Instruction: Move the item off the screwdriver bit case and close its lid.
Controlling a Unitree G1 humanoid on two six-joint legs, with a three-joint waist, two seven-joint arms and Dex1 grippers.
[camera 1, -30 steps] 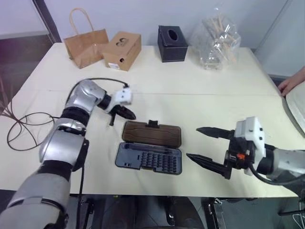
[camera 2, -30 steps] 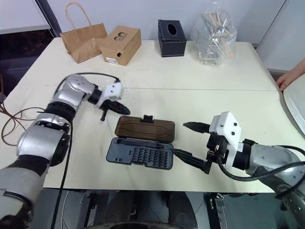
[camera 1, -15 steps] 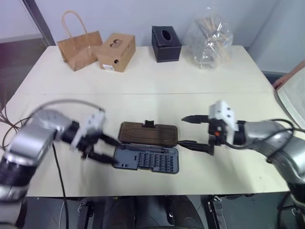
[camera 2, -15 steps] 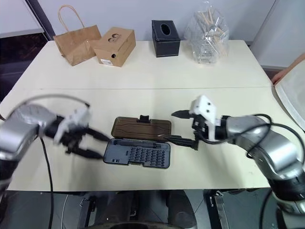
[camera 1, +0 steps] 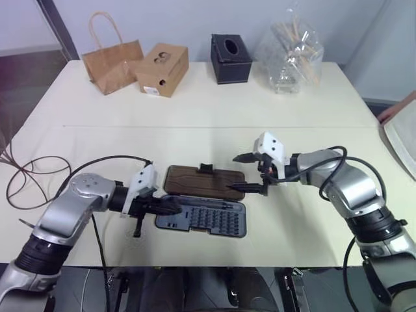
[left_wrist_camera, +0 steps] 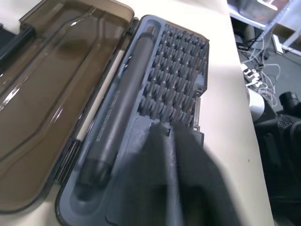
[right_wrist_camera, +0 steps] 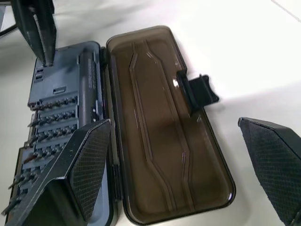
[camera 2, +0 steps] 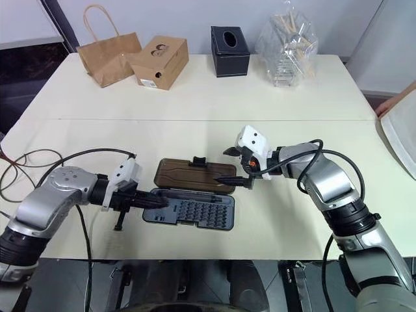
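The screwdriver bit case (camera 1: 201,218) lies open near the front edge of the table (camera 1: 214,117), its grey-blue tray toward me with rows of small bits and a dark driver handle (left_wrist_camera: 113,127) along the hinge side. The lid (camera 1: 205,182) lies flat on the table behind the tray, smoky brown, its black latch tab (camera 1: 208,169) on the far edge. My left gripper (camera 1: 170,205) has its fingers pressed together, the tips over the tray's left end (whether they touch it I cannot tell). My right gripper (camera 2: 233,165) has its jaws spread wide at the lid's right end, one finger (right_wrist_camera: 82,165) over the hinge line, the other finger (right_wrist_camera: 273,160) beyond the lid's far edge.
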